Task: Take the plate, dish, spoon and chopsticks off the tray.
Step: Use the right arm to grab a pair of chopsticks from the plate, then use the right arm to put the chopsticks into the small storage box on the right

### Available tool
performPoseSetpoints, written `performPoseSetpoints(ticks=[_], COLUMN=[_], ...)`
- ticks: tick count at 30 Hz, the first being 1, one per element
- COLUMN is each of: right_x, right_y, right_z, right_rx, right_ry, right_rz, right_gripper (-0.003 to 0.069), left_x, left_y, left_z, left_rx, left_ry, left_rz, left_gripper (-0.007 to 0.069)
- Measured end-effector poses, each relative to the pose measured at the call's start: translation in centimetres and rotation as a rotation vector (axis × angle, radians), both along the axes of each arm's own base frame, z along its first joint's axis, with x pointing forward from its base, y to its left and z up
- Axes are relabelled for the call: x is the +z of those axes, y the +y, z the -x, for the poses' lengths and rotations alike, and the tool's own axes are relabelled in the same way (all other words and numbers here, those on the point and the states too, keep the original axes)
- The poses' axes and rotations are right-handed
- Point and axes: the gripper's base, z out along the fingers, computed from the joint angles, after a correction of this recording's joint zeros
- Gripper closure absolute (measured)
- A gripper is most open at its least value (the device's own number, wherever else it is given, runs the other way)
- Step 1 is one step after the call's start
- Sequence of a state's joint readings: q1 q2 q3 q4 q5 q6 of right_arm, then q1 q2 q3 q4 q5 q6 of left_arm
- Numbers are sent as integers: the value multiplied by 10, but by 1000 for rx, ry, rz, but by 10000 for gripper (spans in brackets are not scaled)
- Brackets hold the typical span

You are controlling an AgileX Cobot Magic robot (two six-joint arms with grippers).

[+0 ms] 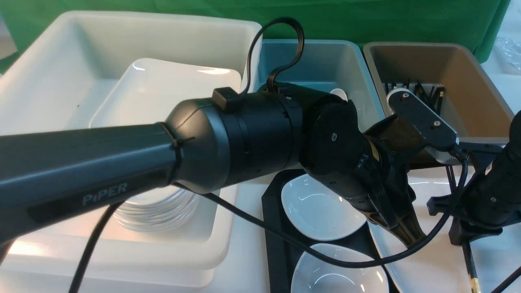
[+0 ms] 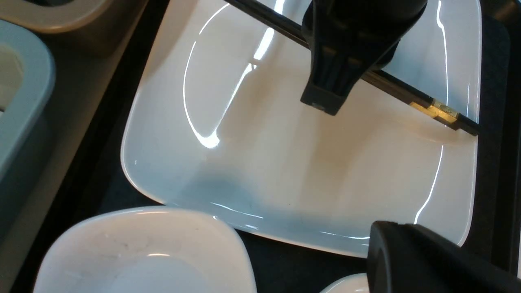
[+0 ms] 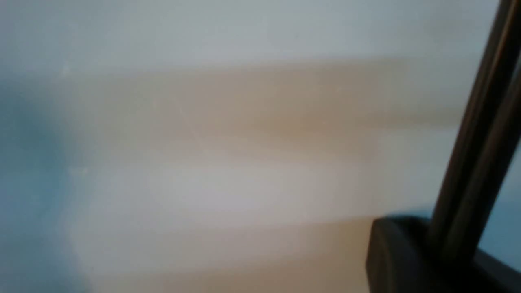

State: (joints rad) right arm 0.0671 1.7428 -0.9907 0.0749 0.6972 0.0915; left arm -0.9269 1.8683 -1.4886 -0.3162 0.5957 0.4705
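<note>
**Clamping the chopsticks over the plate**

The right gripper (image 2: 325, 97) had its jaws pinched on the chopsticks (image 2: 390, 87), which lay across the plate (image 2: 285, 171) on the tray (image 1: 274, 264). The left gripper (image 1: 403, 234) hung over the plate's left edge, jaws pressed together. Two small dishes (image 1: 321, 211) sat beside it on the tray.

1. White tub (image 1: 40, 81), well left of the left jaws, holds a square white platter (image 1: 163, 89) and a stack of round plates (image 1: 158, 211).
2. Blue tub (image 1: 325, 61), beyond those jaws.
3. Brown tub (image 1: 468, 81), beyond and right.
4. Green cloth (image 1: 366, 20) behind the tubs.
</note>
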Motion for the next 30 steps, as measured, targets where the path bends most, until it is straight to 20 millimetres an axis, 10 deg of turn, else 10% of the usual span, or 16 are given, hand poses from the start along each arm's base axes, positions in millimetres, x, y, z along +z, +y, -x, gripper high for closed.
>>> performPoseSetpoints(ticks=[22,30], right_x=[57,77], right_y=[7,14], right_z=[21,35], right_rx=[89,121], right_ry=[34,37], right_rz=[-88,-173], right_gripper=[595,595], left_x=[1,32], left_y=[1,11], left_z=[1,8], left_rx=[55,54], left_ry=[61,15], left_rz=[8,70], left_gripper=[604,604])
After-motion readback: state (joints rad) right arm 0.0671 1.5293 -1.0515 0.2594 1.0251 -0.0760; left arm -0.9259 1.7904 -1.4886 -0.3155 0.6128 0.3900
